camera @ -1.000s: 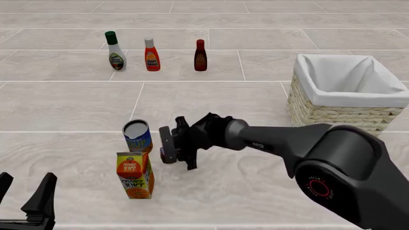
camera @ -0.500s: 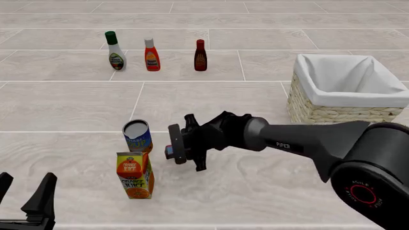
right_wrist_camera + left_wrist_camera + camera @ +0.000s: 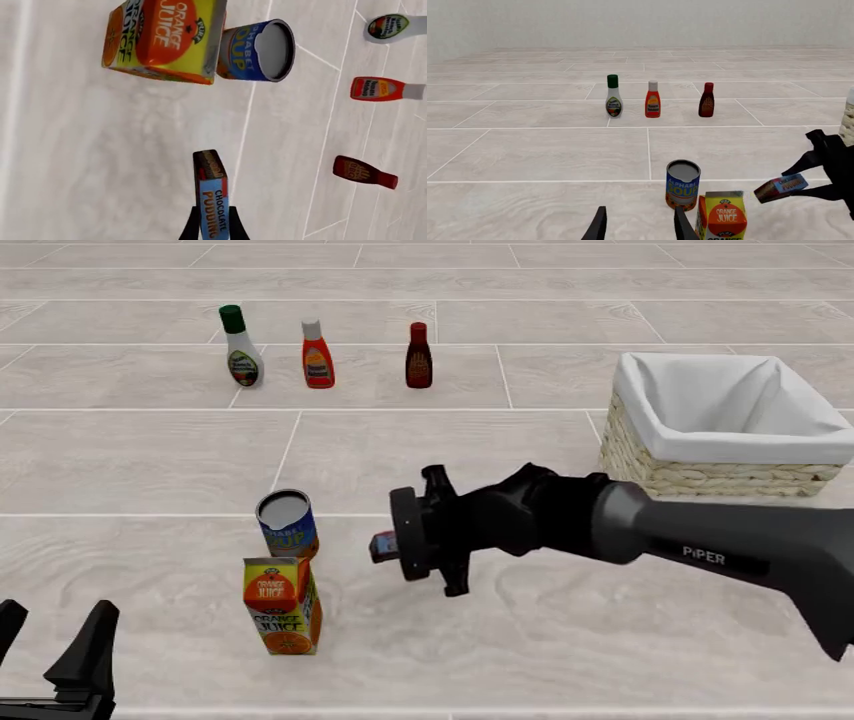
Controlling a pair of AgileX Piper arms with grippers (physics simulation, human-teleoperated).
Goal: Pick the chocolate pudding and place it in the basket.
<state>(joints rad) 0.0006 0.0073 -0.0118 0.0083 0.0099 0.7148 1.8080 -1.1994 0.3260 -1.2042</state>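
So the right gripper (image 3: pixel 400 545) has the chocolate pudding (image 3: pixel 384 544) pinched between its fingers, closed snug on the little box and holding it up off the table. In the right wrist view you can read the pudding (image 3: pixel 212 197) label clearly, blue edge facing the camera with the brown top end sticking out past the fingertips. From the left wrist view the box (image 3: pixel 780 186) looks tilted, one end higher than the other, hanging in the air to the right of the orange juice carton (image 3: pixel 282 605). The blue soup can (image 3: pixel 287 523) stands just behind the carton, and the pudding is near both but not touching either. The basket (image 3: pixel 722 430) sits well off to the right and further back, white cloth lining folded over the rim, nothing visible inside it. The pudding is well apart from it right now. Three bottles line the far side: a white dressing bottle (image 3: pixel 242 348), a red ketchup bottle (image 3: pixel 316 355) and a dark sauce bottle (image 3: pixel 418 356). The left gripper (image 3: pixel 51 660) is down in the near left corner, fingers spread apart and holding nothing.
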